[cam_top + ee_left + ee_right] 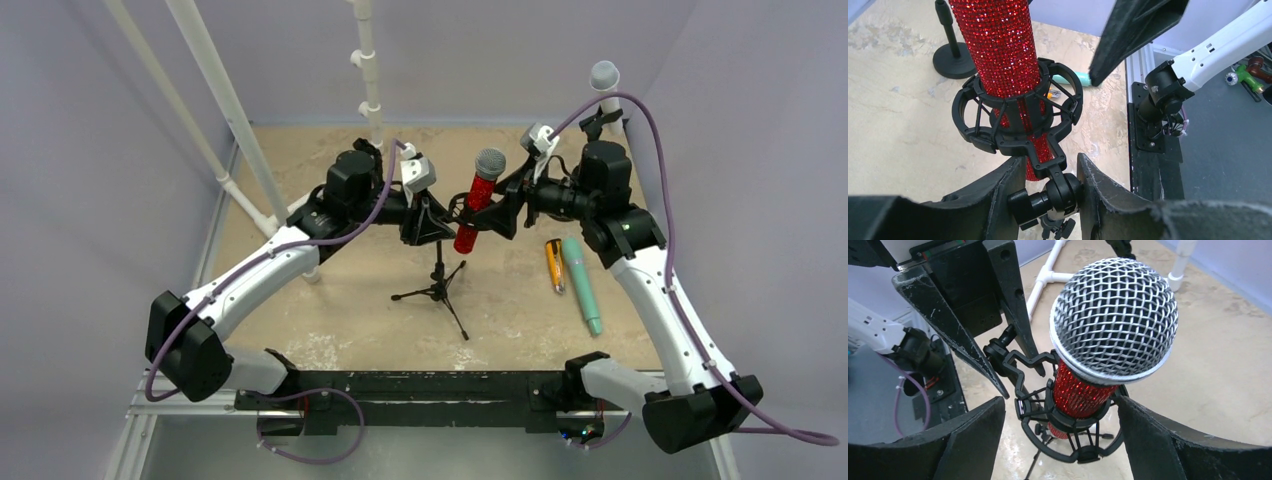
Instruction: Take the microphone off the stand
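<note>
The red glitter microphone (478, 205) with a silver mesh head (489, 163) sits tilted in the black shock mount of a small tripod stand (437, 290). My left gripper (425, 218) is shut on the stand's swivel joint (1065, 195) just under the shock mount (1013, 127); the red body (998, 45) rises above it. My right gripper (507, 205) is open around the mount and microphone from the right. In the right wrist view the gripper (1063, 440) straddles the mount ring (1073, 450), with the mesh head (1113, 315) above; the right finger (1158, 440) is close to the ring.
A teal microphone (582, 285) and an orange-yellow utility knife lie on the table to the right. Another microphone (604, 76) stands at the back right on a round-based stand (950, 60). White PVC pipes (225, 100) rise at the back left and centre.
</note>
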`<state>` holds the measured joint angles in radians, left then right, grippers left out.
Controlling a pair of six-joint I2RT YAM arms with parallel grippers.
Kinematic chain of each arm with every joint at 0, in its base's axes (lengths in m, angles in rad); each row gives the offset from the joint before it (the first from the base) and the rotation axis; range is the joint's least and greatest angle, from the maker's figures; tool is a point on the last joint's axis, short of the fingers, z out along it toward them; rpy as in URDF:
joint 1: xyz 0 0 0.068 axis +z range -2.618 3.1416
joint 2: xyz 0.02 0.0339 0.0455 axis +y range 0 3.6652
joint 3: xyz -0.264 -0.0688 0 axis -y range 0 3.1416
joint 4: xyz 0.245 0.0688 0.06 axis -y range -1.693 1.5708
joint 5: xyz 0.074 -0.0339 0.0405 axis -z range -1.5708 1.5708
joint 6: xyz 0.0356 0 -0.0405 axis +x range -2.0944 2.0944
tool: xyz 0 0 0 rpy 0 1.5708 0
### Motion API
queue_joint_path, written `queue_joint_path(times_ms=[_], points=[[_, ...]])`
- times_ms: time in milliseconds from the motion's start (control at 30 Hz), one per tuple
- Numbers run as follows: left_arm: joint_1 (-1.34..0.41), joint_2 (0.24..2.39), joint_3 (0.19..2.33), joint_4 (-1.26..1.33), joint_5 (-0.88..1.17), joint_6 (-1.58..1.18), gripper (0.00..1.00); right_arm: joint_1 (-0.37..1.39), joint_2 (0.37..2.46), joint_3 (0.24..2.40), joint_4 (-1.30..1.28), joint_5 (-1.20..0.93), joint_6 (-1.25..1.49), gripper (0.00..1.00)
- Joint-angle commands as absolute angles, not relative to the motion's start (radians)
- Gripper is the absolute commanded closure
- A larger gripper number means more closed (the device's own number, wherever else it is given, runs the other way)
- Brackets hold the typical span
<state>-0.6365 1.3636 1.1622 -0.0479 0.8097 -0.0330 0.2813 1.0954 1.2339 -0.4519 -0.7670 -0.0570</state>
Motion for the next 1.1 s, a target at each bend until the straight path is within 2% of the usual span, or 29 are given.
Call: queue_joint_path(times_ms=[0,233,400,500,667,700,733,867,933,1067], points=[[-0.641,1.307,1.136,0.113,0.87,-0.035,1.0,0.285,1.117,1.206,-0.324,-0.868,0.023,0.2],[-0.643,1.288,1.073,0.156,0.887,-0.028,1.0,0.285,1.135,1.158,-0.191,-0.941,0.076,0.27],[-0.643,1.287,1.051,0.155,0.887,-0.017,1.0,0.284,1.15,1.138,-0.131,-0.968,0.092,0.39],[-0.643,1.287,1.046,0.143,0.884,-0.005,1.0,0.284,1.151,1.133,-0.127,-0.964,0.087,0.55],[-0.644,1.286,1.049,0.123,0.873,0.009,0.99,0.285,1.14,1.132,-0.158,-0.954,0.055,0.91],[-0.643,1.285,1.054,0.113,0.866,0.025,0.95,0.285,1.138,1.135,-0.166,-0.951,0.049,0.98],[-0.643,1.284,1.063,0.098,0.858,0.03,0.9,0.284,1.137,1.137,-0.175,-0.95,0.042,1.0],[-0.643,1.291,1.124,0.016,0.807,0.054,0.63,0.285,1.133,1.154,-0.208,-0.944,0.016,1.0],[-0.643,1.3,1.165,-0.036,0.784,0.06,0.52,0.285,1.132,1.158,-0.223,-0.939,0.006,1.0],[-0.647,1.322,1.239,-0.139,0.749,0.056,0.42,0.285,1.128,1.16,-0.251,-0.93,-0.035,1.0]])
